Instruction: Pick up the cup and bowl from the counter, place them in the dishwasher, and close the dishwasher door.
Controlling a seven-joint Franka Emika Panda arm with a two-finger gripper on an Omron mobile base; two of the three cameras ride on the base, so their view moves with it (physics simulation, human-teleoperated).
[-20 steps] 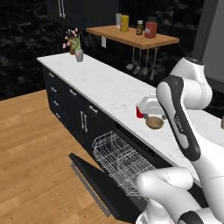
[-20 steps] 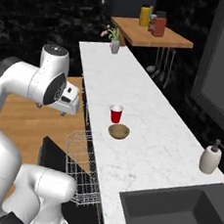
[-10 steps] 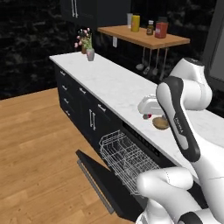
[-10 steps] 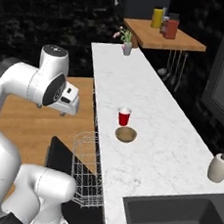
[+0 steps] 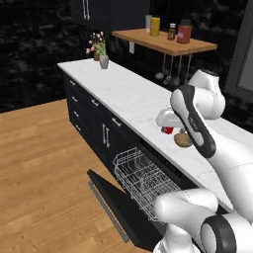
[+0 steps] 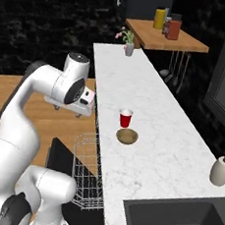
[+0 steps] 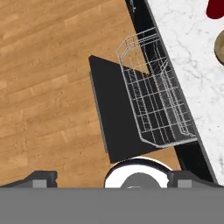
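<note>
Across both base views the whole scene slid a little earlier: the wall shelf [image 5: 165,42] and flower vase [image 5: 103,61] drifted to new places in the picture, but now they are almost still while the arm is changing its pose. That was the base turning to the left, not things moving. The cup [image 6: 125,118] and bowl [image 6: 127,136] are sitting where they were on the marble, the bowl just beside the cup on the side nearer the sink [image 6: 181,221], the two apparently not touching.

For the task, that means you are still in the approach: nothing is picked up yet. The dishwasher [image 5: 158,163] is standing open below the table edge, its door [image 7: 113,118] dropped flat over the wooden floor [image 5: 39,163] and the white rack [image 7: 157,105] pulled out over it, so loading is already possible.

The fingers [image 7: 106,178] are standing as wide apart as they go, holding nothing and touching nothing. In the hand view they are looking straight down over the door and rack, with the cup and bowl just peeking in at the upper right corner. The hand is hanging out over the floor side of the table edge, well apart from both items.
</note>
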